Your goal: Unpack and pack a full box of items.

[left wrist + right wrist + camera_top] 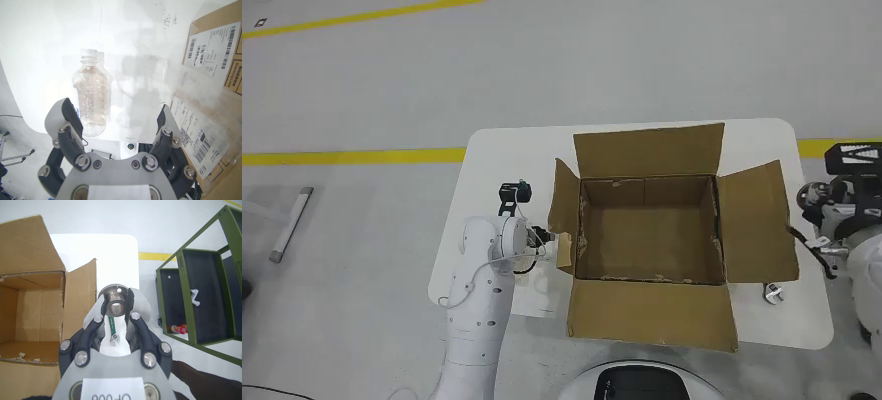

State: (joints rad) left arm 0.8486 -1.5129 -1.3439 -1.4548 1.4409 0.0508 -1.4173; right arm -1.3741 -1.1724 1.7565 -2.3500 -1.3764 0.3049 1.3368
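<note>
The white rounded table [502, 160] carries a big brown cardboard box [652, 315] at its middle. All four flaps are folded outward, probably so that the arms can get in from above. The top view looks straight down into the box and shows a bare floor, so the unpacking seems finished and the packing not yet begun. The right wrist view adds paper scraps along the box's near inner edge. It also shows a green metal rack [184, 275] with black trays, standing on the floor well to the right of the table.

The left gripper [115, 106] hangs over the table just left of the box, with its ribbed fingers spread wide and nothing between them. A clear plastic bottle [90, 94] with a white cap sits on the table beyond them, close to one pad. The spread looks like preparation for closing on it. Clear plastic on white is hard to make out from above, so the wrist view gives the better look.

The right gripper [117, 300] is by the box's right flap and pinches a grey metal flanged bushing [111, 290] by its barrel, with the bore facing the camera. Holding it by the barrel likely keeps the wide flange free. Below it a green-handled adjustable wrench [112, 330] lies on the table.
</note>
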